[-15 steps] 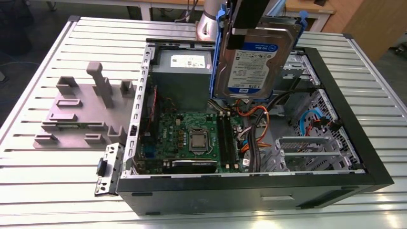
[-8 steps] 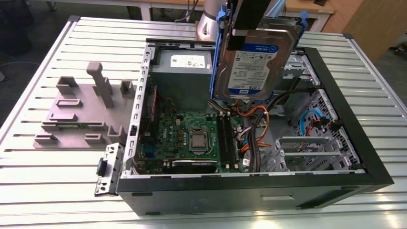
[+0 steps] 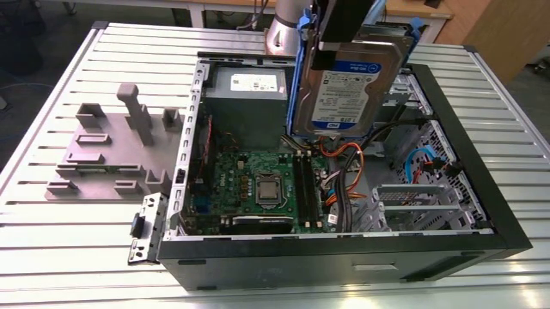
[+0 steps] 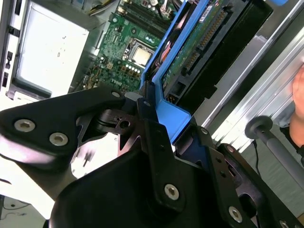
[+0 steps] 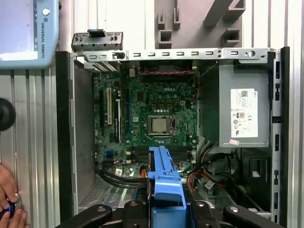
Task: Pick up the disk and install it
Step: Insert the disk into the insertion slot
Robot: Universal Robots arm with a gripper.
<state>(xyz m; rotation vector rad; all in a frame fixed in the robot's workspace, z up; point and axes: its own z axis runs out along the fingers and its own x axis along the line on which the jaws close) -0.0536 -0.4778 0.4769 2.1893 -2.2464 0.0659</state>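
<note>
Exterior view shows the gripper [image 3: 333,55] clamped on the disk [image 3: 354,90], hanging above the case [image 3: 344,248]; I reckon its edge could snag the cables [image 3: 342,154] below.

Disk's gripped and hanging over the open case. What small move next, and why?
Probably carry the disk toward the metal drive cage on the exterior view's lower right: the gripper holds it above the motherboard and cables, not yet over the cage.

claw [image 4: 153,102] clamping disk [image 4: 209,47], motherboard [image 4: 118,52] beyond
</note>
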